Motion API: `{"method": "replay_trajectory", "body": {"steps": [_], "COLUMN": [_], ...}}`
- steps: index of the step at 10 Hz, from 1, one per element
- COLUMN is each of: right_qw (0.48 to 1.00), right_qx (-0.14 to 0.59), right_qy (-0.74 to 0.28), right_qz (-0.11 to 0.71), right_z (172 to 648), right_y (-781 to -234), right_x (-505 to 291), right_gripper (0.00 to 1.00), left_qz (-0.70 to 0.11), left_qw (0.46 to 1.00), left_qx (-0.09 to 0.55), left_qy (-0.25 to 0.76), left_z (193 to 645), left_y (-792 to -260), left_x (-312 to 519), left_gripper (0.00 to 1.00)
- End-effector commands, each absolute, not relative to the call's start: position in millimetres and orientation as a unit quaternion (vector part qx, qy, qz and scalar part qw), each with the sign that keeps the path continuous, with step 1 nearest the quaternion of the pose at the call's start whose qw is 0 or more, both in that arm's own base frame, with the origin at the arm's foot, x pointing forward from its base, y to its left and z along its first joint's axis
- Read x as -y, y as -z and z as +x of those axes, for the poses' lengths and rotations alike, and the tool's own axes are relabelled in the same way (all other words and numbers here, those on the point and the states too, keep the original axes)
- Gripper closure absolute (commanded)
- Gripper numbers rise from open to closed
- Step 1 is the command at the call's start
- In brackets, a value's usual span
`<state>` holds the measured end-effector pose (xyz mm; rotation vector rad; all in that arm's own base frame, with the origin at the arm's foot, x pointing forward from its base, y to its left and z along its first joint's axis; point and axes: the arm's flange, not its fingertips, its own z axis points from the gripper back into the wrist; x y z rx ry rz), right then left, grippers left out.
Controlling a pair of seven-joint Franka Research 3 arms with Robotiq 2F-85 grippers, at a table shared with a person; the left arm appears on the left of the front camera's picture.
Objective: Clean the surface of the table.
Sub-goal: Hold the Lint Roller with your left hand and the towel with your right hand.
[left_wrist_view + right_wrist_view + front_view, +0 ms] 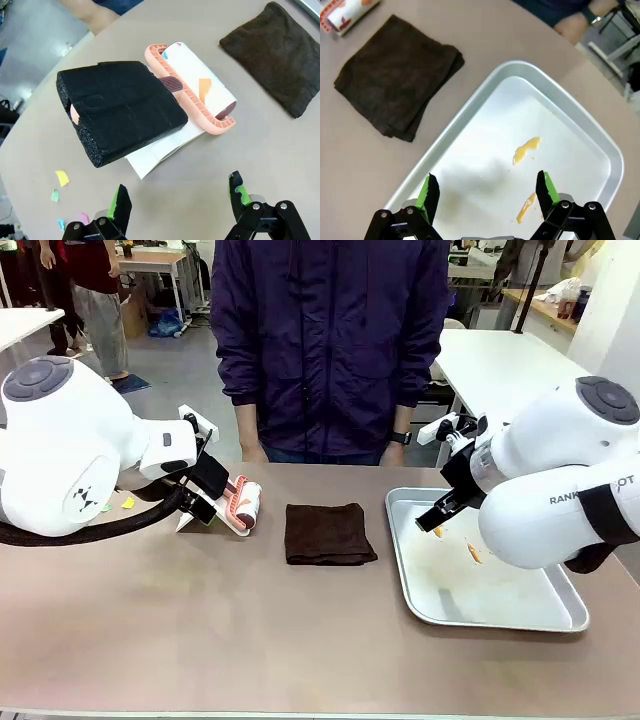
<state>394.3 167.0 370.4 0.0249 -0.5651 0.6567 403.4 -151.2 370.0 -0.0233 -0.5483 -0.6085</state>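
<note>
The brownish-taupe table (200,640) carries a lint roller (245,505) with a pink frame, a white roll (200,85) and a black foam handle (125,110), lying on a white sheet (155,155). My left gripper (179,195) hovers open just short of the handle, nothing between its fingers; from the front the left gripper (196,506) sits left of the roller. A folded dark brown cloth (328,533) lies mid-table. My right gripper (487,190) hangs open above the silver tray (485,90), empty; seen across the table, the right gripper (437,521) is over the tray's far-left part.
Orange smears (526,150) stain the tray floor. Small coloured paper scraps (62,177) lie on the table to the left of the roller. A person in a dark jacket (330,340) stands at the far edge, hands down. Bare tabletop runs along the near side.
</note>
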Motion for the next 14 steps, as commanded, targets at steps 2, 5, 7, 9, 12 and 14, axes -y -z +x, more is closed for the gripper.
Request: {"method": "replay_trajectory", "body": {"steps": [2,5,7,9,12,14], "right_qw": [0.908,0.908,0.908,0.908,0.908,0.908], "right_qx": [0.274,0.274,0.274,0.274,0.274,0.274], "right_qy": [-0.318,-0.318,-0.318,-0.318,-0.318,-0.318], "right_qz": [0.012,0.012,0.012,0.012,0.012,0.012], "right_z": [394.4,394.4,394.4,394.4,394.4,394.4], "right_y": [-370.5,-370.5,-370.5,-370.5,-370.5,-370.5], "right_x": [-167.1,-167.1,-167.1,-167.1,-167.1,-167.1], "right_gripper": [0.0,0.0,0.0,0.0,0.0,0.0], "left_qz": [-0.011,-0.011,-0.011,-0.011,-0.011,-0.011], "left_qw": [0.917,0.917,0.917,0.917,0.917,0.917], "left_qx": [0.267,0.267,0.267,0.267,0.267,0.267], "left_qy": [0.296,0.296,0.296,0.296,0.296,0.296], "left_z": [403.3,403.3,403.3,403.3,403.3,403.3], "left_y": [-370.1,-370.1,-370.1,-370.1,-370.1,-370.1], "left_x": [151.3,151.3,151.3,151.3,151.3,151.3], "left_gripper": [0.0,0.0,0.0,0.0,0.0,0.0]}}
